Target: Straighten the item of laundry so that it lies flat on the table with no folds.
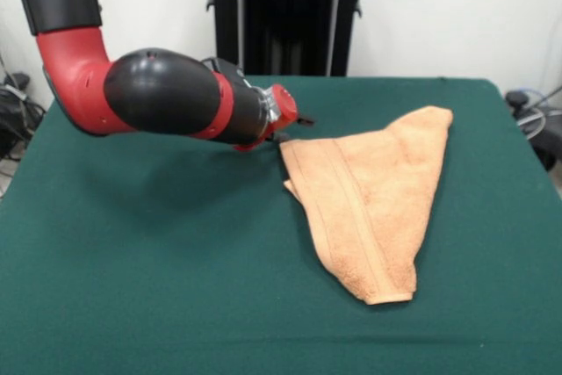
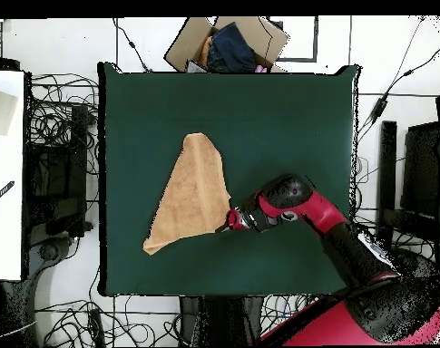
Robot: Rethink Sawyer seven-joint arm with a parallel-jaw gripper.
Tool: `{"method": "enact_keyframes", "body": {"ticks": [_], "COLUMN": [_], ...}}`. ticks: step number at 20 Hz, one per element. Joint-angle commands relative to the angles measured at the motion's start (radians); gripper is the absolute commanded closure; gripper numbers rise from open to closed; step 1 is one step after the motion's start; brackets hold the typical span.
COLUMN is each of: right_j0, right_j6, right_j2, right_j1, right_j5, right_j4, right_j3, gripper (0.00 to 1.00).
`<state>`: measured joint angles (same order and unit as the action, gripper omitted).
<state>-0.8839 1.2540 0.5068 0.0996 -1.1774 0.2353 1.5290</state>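
On the table: towel (image 1: 369, 204) right of centre in the front view, well clear of every edge.
Shape: folded over on itself into a rough triangle, so not yet flat; a narrow end toward the far right corner, another pointing toward the camera, a third corner by the arm.
Layers: woven band visible along the left slope; a second layer peeking out beneath that corner.
Gripper (image 1: 294, 129): low and right at the towel's left corner, touching or just above it; spread open, not pinching the cloth.
Arm (image 1: 167, 94): reaching in from the left in the front view, lying low across the table (image 1: 132, 252).
Risk, grip: only the top layer caught, or both layers together; either way the fold dragged along instead of opened.
Risk, slip: thin hold on a corner, terry cloth sliding out mid-pull.
Risk, drag: felt-like surface gripping the towel, bunching new wrinkles under a sideways pull.
Risk, direction: pull toward the towel's middle adding a fold; away from it, likelier to open one.
Surroundings: cardboard box (image 2: 225, 43) beyond the table's far edge in the overhead view, cables (image 2: 64, 118) around the sides, all well apart from the towel.
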Motion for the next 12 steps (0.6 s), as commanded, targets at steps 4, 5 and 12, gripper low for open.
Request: {"method": "enact_keyframes", "body": {"ticks": [4,5,12], "right_j0": [0.016,0.013,0.002], "right_j6": [-0.193,-0.195,-0.199], "right_j2": [0.084,0.088,0.111], "right_j1": [0.0,0.002,0.011], "right_j5": [0.107,0.115,0.177], "right_j4": [0.114,0.121,0.162], "right_j3": [-0.125,-0.123,-0.108], "gripper": [0.0,0.0,0.0]}}
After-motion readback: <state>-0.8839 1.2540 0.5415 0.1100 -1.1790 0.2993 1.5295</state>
